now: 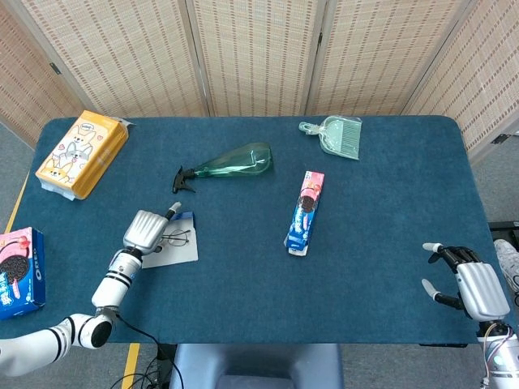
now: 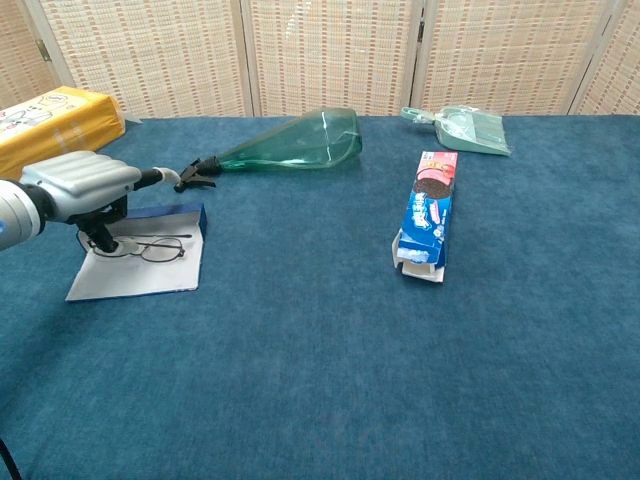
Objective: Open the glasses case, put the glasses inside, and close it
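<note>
The glasses case (image 1: 180,251) (image 2: 140,275) lies open and flat at the near left of the table, white inside with a blue far edge. Thin-framed glasses (image 1: 177,237) (image 2: 152,247) rest on its white surface. My left hand (image 1: 144,229) (image 2: 80,185) hovers over the case's left part, one finger stretched out towards the bottle nozzle and dark fingertips (image 2: 100,238) down beside the left lens. Nothing shows in its grasp. My right hand (image 1: 469,285) stays at the near right table edge with fingers spread, seen only in the head view.
A green spray bottle (image 1: 231,162) (image 2: 290,148) lies just beyond the case. An Oreo tube box (image 1: 306,212) (image 2: 428,213) sits mid-table, a green dustpan (image 1: 336,134) (image 2: 465,128) at the back. A yellow pack (image 1: 81,154) (image 2: 55,125) and an Oreo box (image 1: 16,271) lie left.
</note>
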{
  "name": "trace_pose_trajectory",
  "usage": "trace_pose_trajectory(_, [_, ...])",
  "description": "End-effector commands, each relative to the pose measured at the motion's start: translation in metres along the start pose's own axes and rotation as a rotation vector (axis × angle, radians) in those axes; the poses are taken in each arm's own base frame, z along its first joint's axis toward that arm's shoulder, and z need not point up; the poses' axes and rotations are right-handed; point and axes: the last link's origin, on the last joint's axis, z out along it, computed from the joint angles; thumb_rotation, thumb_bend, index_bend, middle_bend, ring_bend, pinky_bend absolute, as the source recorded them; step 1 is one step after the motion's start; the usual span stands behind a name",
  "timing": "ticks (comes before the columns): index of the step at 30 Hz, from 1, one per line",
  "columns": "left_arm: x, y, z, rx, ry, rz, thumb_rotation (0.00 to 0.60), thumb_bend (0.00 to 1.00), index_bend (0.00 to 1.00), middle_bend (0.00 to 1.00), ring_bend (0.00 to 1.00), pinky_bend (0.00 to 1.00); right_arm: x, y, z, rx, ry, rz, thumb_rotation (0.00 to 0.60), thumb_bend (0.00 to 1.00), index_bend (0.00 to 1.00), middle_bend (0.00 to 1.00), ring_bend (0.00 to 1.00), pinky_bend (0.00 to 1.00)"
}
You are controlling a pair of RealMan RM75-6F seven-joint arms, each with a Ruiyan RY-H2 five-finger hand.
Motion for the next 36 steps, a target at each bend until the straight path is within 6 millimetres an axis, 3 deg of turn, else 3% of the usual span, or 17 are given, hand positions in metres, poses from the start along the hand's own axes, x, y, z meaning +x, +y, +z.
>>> trace_pose_trajectory(1, [0.001, -0.001, -0.005, 0.006, -0.004, -0.018, 0.6, 0.33, 0.04, 0.98, 0.96, 1.0, 0.0, 0.0, 0.0, 0.001, 0.0, 0.001, 0.6, 0.29, 0.25, 0.43, 0.33, 0.24])
trace_pose_trajectory(15, [-0.001, -0.001, -0.058, -0.033, -0.093, -0.069, 0.6, 0.33, 0.07, 0.98, 0.96, 1.0, -0.002, -0.002, 0.003, 0.01, -0.007, 0.001, 0.6, 0.29, 0.25, 0.43, 0.33, 0.24])
trace_pose_trajectory(36, [-0.018, 0.01, -0.061, -0.056, -0.194, -0.043, 0.6, 0.33, 0.1, 0.98, 0.96, 1.0, -0.001, 0.0, -0.001, 0.004, 0.0, 0.002, 0.6, 0.29, 0.25, 0.43, 0.33, 0.24])
